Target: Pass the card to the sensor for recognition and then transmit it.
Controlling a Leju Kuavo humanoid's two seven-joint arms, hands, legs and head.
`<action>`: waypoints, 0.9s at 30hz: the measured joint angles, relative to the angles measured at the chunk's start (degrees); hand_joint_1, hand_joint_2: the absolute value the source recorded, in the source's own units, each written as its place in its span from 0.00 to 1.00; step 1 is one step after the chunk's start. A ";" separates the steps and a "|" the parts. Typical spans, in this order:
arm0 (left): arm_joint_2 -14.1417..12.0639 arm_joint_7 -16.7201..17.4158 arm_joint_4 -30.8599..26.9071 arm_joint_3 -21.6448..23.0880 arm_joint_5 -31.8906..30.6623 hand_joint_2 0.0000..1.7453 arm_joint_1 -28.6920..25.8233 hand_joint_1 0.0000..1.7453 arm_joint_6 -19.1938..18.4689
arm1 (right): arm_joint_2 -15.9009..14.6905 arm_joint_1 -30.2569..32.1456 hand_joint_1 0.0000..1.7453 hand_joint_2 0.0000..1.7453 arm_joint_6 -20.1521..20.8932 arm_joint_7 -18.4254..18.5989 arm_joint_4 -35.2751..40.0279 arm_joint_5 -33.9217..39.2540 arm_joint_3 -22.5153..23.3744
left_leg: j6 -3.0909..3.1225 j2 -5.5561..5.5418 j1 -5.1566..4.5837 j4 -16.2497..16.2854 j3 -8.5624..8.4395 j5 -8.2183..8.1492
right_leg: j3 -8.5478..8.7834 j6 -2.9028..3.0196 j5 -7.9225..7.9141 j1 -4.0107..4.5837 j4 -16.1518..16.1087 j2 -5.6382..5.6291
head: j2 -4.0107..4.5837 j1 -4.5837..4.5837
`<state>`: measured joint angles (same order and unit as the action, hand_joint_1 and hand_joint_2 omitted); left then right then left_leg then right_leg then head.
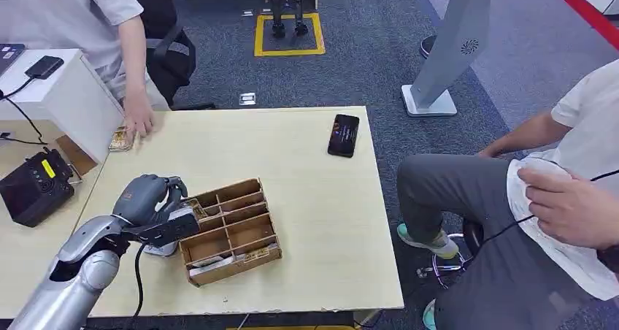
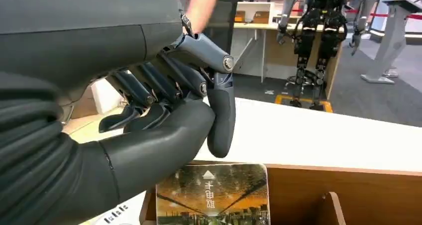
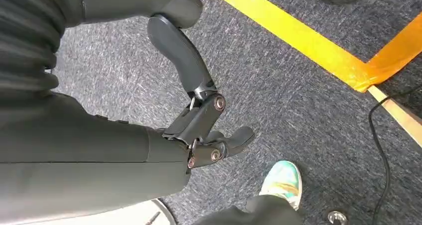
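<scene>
A card (image 2: 213, 195) with an orange and yellow picture stands upright in a wooden divided box (image 1: 232, 230) on the pale table (image 1: 306, 198). My left hand (image 1: 151, 206) hovers at the box's left end, fingers (image 2: 220, 120) curled close over the card's top edge. The thumb (image 2: 164, 150) hides one corner of the card, but the hand does not hold it. A flat black device (image 1: 343, 135) with a lit screen lies at the table's far side. My right hand (image 3: 199, 125) hangs over the carpet and holds nothing, its thumb apart from the bent fingers.
A person at the far left rests a hand (image 1: 137, 118) on a small stack of cards (image 1: 120, 139). Another person (image 1: 540, 198) sits close to the table's right edge. A black box (image 1: 34, 187) sits on the side desk at left. A white stand (image 1: 449, 52) is behind the table.
</scene>
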<state>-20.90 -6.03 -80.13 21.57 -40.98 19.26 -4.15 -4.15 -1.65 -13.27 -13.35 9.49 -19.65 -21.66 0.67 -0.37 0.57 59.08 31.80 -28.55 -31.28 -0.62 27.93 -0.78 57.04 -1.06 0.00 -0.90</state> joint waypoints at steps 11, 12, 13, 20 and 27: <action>-0.17 -1.88 -3.93 -0.83 3.21 1.00 -0.19 1.00 3.28 | 0.00 0.08 0.00 1.00 -0.11 -0.28 0.00 0.04 0.13 | 0.00 0.00 0.01 0.00 0.03 0.01 | -0.04 0.00 0.00 0.01 0.00 -0.01 | 0.00 0.02; -0.50 -1.88 -5.15 -1.31 3.76 1.00 0.12 1.00 3.21 | 0.00 0.08 0.00 1.00 -0.11 -0.28 0.00 0.09 0.18 | 0.00 0.01 0.01 0.00 0.04 0.01 | -0.05 0.00 0.00 0.01 0.00 -0.01 | 0.00 0.00; -1.09 -1.86 -6.35 -1.86 4.22 1.00 0.70 1.00 3.04 | 0.00 0.11 0.00 1.00 -0.11 -0.35 0.00 0.22 0.26 | 0.00 0.02 0.01 0.00 0.04 0.01 | -0.06 0.00 0.00 0.01 0.00 -0.01 | 0.00 0.00; -4.24 -1.79 -12.40 -5.47 6.38 1.00 5.11 1.00 1.88 | 0.00 0.20 0.00 1.00 -0.11 -0.57 0.00 0.22 0.44 | -0.01 0.02 0.02 -0.01 0.03 0.01 | -0.07 0.01 0.00 0.01 0.01 -0.02 | 0.00 0.00; -4.79 -1.88 -14.21 -6.14 6.36 1.00 5.17 1.00 1.97 | 0.00 0.23 0.00 1.00 -0.13 -0.57 0.00 0.22 0.44 | -0.01 0.02 0.01 -0.01 0.05 0.01 | -0.07 0.00 0.00 0.00 0.01 -0.02 | 0.00 0.00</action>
<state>-25.68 -7.91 -94.34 15.43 -34.62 24.43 -2.19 -4.15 -1.43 -13.40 -13.92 9.49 -19.43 -21.22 0.67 -0.35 0.59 59.08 31.85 -28.54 -31.35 -0.61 27.94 -0.78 57.05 -1.08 0.00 -0.90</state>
